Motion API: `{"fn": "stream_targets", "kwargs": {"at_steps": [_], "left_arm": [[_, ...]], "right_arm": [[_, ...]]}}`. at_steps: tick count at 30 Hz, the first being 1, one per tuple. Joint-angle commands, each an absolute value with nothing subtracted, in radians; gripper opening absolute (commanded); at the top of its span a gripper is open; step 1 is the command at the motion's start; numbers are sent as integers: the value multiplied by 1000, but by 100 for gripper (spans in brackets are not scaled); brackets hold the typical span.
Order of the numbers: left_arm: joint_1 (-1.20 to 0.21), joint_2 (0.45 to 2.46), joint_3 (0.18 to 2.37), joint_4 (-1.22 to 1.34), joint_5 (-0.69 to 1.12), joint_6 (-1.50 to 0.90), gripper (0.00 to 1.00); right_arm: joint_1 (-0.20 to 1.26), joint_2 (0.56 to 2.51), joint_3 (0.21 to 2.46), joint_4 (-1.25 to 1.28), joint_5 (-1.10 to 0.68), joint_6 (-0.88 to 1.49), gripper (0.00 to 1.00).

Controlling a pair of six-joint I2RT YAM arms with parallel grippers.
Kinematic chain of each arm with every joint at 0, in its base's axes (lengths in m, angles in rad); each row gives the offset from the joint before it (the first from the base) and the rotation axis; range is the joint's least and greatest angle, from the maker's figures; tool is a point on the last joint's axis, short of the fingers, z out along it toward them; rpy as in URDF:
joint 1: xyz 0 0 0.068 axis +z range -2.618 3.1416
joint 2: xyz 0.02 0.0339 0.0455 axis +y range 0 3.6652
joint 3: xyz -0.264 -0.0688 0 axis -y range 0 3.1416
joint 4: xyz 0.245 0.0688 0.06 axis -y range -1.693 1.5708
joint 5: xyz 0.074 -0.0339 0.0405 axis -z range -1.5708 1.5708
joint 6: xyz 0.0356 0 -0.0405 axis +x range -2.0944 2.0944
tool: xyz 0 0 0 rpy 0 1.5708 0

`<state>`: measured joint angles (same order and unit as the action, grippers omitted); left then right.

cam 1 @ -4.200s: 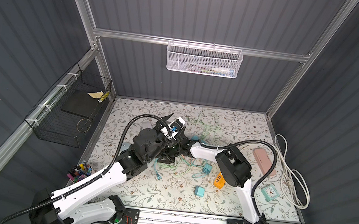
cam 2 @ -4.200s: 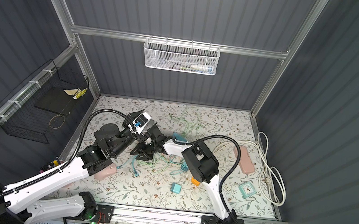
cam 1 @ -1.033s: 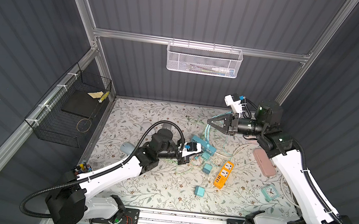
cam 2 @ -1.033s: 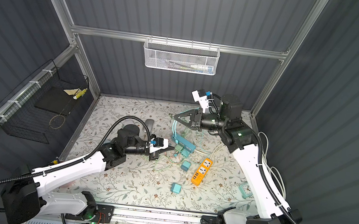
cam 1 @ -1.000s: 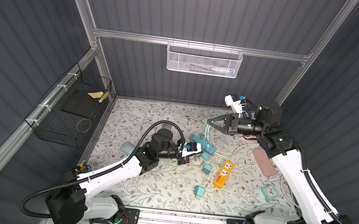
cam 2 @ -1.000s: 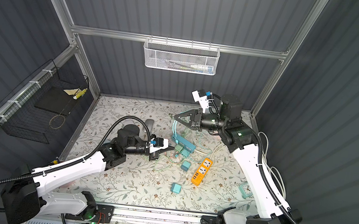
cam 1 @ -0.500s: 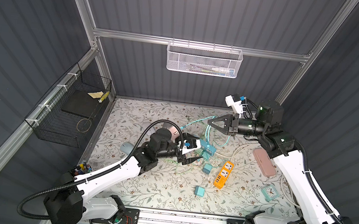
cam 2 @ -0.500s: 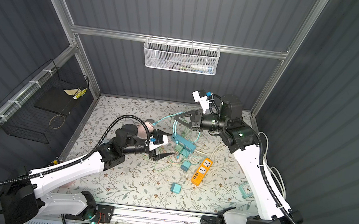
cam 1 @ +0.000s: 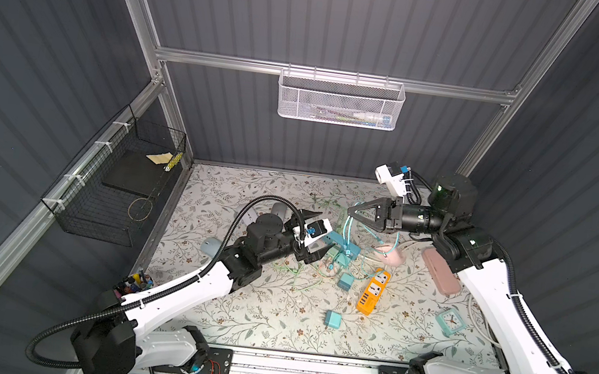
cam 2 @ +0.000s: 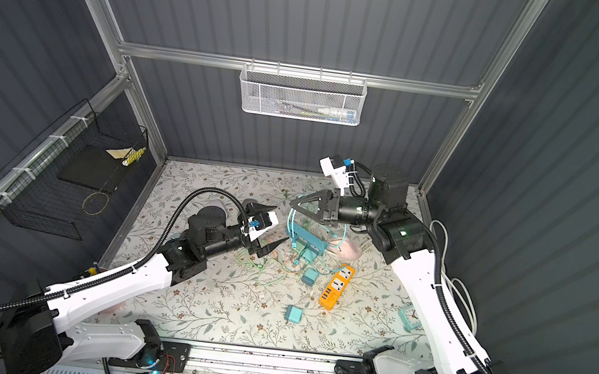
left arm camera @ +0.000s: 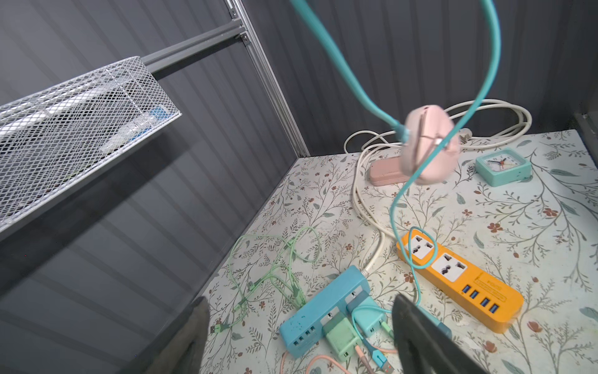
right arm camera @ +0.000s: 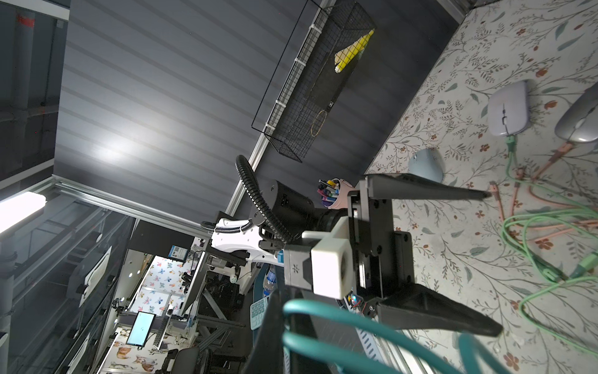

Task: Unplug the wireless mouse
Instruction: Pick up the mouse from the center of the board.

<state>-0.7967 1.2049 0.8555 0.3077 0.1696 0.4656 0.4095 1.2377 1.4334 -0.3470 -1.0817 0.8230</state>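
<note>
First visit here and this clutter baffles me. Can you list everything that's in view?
table: one, floral, centre
mesh basket: one, white, back rail
wire basket: one, black, left wall
pink mouse: one, pink, on the end of the teal cable
other mice: three, lilac, grey, pale blue, table's left side
power strips: two, blue and orange, mid-table
loose chargers: two, teal, beside the power strips
clock: one, teal, table's right side
oblong case: one, pink, table's right side
cord: one, white, right edge
thin cables: several, green and pink, tangled mid-table
pen cup: one, pink, near-left corner
left hand: one, black, open, holding nothing
right hand: one, black, shut on the teal cable
</note>
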Motion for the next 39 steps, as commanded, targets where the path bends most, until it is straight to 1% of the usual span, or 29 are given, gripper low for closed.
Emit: {"fn": "stream_targets", "kwargs": {"at_steps": [1, 5, 10, 14, 15, 16, 18, 19, 21, 22, 24, 25, 26, 27, 30, 35, 36, 37, 39], "left_arm": [[-795, 1176, 831, 342, 211, 447, 88], [-795, 1169, 830, 346, 305, 441, 86], [-795, 1171, 837, 332, 393, 436, 74], [-795, 1163, 840, 330, 449, 431, 74], [-795, 1164, 842, 327, 454, 428, 68], [-795, 1163, 844, 326, 452, 424, 57], [-795, 1163, 851, 315, 445, 426, 41], [-795, 1162, 851, 315, 435, 429, 39], [-795, 1161, 851, 315, 418, 430, 40], [-795, 1159, 850, 315, 408, 430, 42], [-794, 1158, 851, 315, 399, 429, 51], [-795, 1156, 851, 316, 393, 427, 58], [-795, 1156, 851, 316, 391, 425, 62], [-794, 1153, 851, 316, 389, 424, 64], [-795, 1147, 850, 318, 390, 422, 65], [-794, 1136, 850, 323, 430, 415, 62], [-795, 1133, 849, 323, 438, 415, 60], [-795, 1131, 848, 325, 439, 414, 53], [-794, 1131, 852, 317, 431, 418, 27]], "right_arm": [[424, 1212, 1413, -299, -1129, 825, 0], [449, 1209, 1390, -246, -1155, 856, 0], [466, 1211, 1388, -240, -1150, 855, 0], [474, 1218, 1382, -231, -1145, 858, 0], [479, 1221, 1380, -226, -1147, 862, 0], [482, 1225, 1377, -220, -1149, 867, 0], [490, 1229, 1375, -210, -1152, 873, 0], [495, 1230, 1375, -207, -1151, 874, 0], [502, 1233, 1378, -204, -1154, 873, 0], [504, 1236, 1378, -203, -1157, 874, 0], [510, 1240, 1379, -202, -1161, 876, 0], [515, 1242, 1379, -199, -1163, 878, 0], [519, 1244, 1379, -197, -1165, 879, 0], [525, 1246, 1379, -195, -1167, 879, 0], [545, 1254, 1378, -183, -1171, 882, 0], [582, 1280, 1367, -149, -1170, 896, 0], [590, 1286, 1364, -137, -1170, 904, 0], [597, 1290, 1360, -120, -1170, 913, 0], [610, 1299, 1355, -82, -1174, 940, 0]]}}
